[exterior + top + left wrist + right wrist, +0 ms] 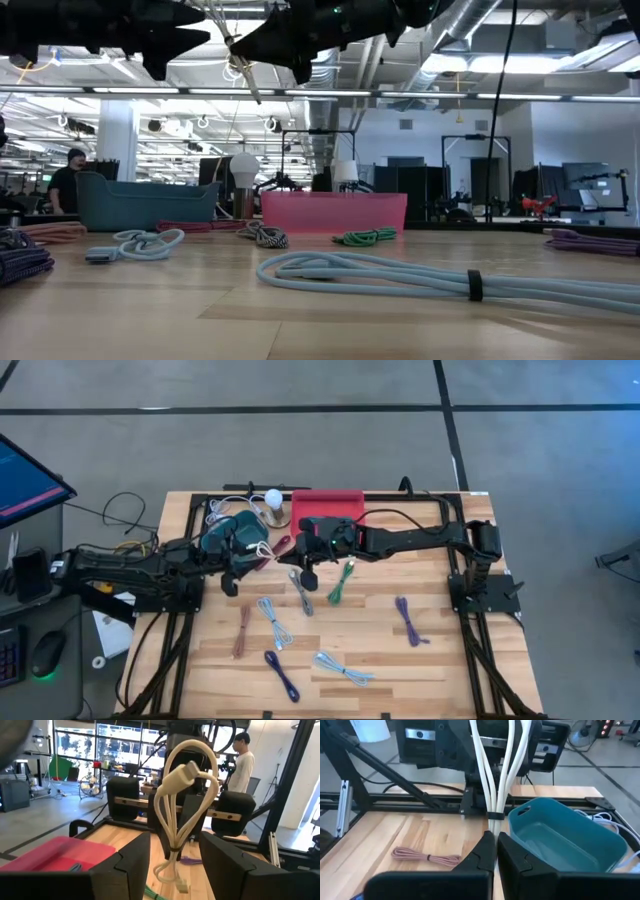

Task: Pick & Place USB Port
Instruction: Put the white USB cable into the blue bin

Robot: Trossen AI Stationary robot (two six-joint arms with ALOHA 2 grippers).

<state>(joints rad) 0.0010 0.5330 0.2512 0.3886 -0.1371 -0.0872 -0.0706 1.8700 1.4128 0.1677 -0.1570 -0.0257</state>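
The right gripper has its 2 fingers pressed together on a bundled white USB cable, pinching it just below its black tie. In the high view this gripper is above the back middle of the wooden table, beside the teal bin and in front of the red bin. The left gripper faces the hanging cable with its fingers spread to either side of the bundle, not touching it; the high view puts it at the teal bin's near edge. On the table lie a green cable, a brown cable, 2 purple cables and several pale blue cables
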